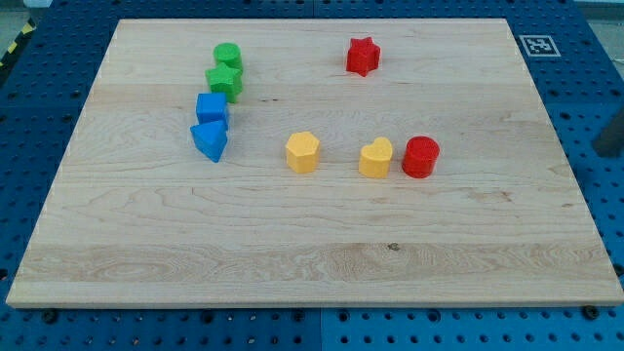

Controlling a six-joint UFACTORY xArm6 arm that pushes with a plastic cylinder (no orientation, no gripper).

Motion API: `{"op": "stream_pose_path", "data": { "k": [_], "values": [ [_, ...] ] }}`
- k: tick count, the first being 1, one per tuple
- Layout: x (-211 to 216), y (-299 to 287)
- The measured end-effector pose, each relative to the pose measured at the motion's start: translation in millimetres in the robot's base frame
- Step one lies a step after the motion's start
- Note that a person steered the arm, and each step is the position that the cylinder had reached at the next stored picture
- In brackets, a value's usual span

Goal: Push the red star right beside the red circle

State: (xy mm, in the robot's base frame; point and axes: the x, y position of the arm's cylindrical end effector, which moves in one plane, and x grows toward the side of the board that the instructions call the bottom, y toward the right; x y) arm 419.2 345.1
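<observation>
The red star (362,56) sits near the view's top, well apart from the red circle (421,156), which is close to 1 yellow heart (376,158). My tip is showing at the right edge. I think pushing from above, gently downward-right, works best.

Wooden desk (312,244) carries 8 blocks: green circle (228,56), green star (224,82), blue cube (212,107), blue triangle (210,140), yellow hexagon (302,152), yellow heart (376,158), red circle (421,156), red star (363,56).

My rod's tip in view at the right edge
</observation>
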Motion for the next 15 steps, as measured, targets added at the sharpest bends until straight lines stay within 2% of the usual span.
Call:
{"op": "stream_pose_path", "data": {
  "k": [2, 3, 4, 6, 9, 10, 11, 13, 15],
  "values": [
    [-177.2, -27.1],
    [-228.2, -68.1],
    [-227.2, -89.4],
    [-226.8, -232.8],
    [-184.5, -334.6],
    [-171.9, -345.5],
    [-159.2, -323.5],
    [-141.2, -220.6],
    [-100.3, -218.3]
  ]
}}
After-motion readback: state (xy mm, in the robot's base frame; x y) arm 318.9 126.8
